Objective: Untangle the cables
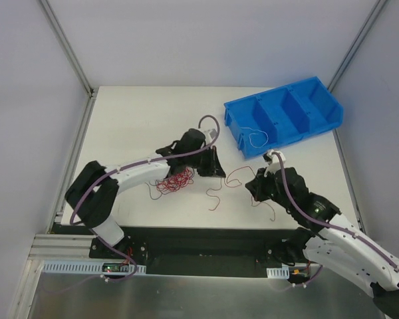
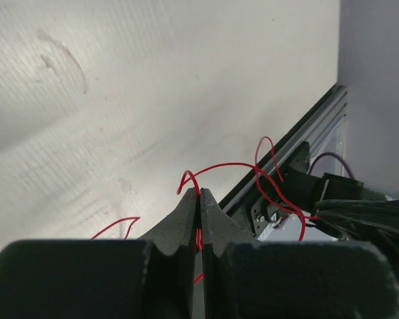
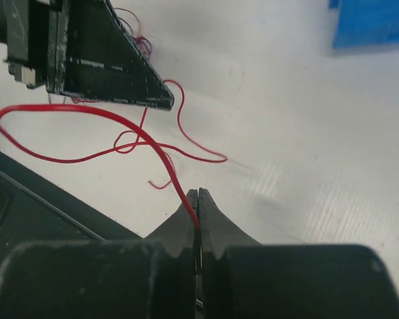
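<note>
1. Left tool [image 2: 199, 198] is pinched shut on a thin red strand [image 2: 233, 166]. Right tool [image 3: 197, 198] is likewise closed on a red strand, seemingly the same one.
2. The tangle [image 1: 173, 181] lies on the tabletop [image 1: 139, 113], just near-left of the left tool. Loose red pieces lie between the two tools.
3. The step in hand is judged to be the drawing of one strand free. The tools should be parted slowly, left and right, so that slack is taken up without the whole tangle being dragged.
4. The loop under the left tool should be watched, and the pull eased if it tightens into a knot.
5. Left arm [image 1: 139, 171] is stretched out to mid-tabletop, its tool angled down and right. Right arm [image 1: 332, 232] is bent, its tool raised and turned leftward. The tools are near each other but apart.
</note>
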`<state>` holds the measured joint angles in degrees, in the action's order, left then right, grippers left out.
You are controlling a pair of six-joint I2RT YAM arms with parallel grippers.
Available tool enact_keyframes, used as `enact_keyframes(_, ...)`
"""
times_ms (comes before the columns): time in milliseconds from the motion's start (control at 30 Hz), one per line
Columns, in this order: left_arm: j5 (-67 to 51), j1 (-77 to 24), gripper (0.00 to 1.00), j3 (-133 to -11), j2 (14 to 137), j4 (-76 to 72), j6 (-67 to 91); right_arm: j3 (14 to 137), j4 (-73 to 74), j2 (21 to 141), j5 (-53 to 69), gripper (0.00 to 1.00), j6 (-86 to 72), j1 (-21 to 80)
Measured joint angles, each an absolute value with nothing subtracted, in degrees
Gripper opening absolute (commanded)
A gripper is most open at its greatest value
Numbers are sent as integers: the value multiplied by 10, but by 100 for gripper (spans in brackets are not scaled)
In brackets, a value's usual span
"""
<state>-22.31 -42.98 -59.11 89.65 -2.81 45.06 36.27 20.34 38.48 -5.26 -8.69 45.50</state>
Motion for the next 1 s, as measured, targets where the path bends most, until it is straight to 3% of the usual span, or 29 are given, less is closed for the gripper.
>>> enact_keyframes(100, -232, -456, 2, -594, 953, -28, 456, 324, 221, 341, -83, 0, -114, 453)
enact_keyframes(267, -238, -460, 42, -594, 966, -29, 446, 315, 219, 348, -109, 0, -133, 450)
enact_keyframes(367, -221, -460, 60, -588, 944, -22, 423, 315, 212, 377, -114, 0, -132, 446)
enact_keyframes(700, -132, -408, 74, -489, 678, 53, 361, 375, 207, 499, -111, 13, -95, 443)
enact_keyframes(1000, -88, -340, 80, -443, 491, 121, 337, 465, 189, 698, 4, 82, -34, 440)
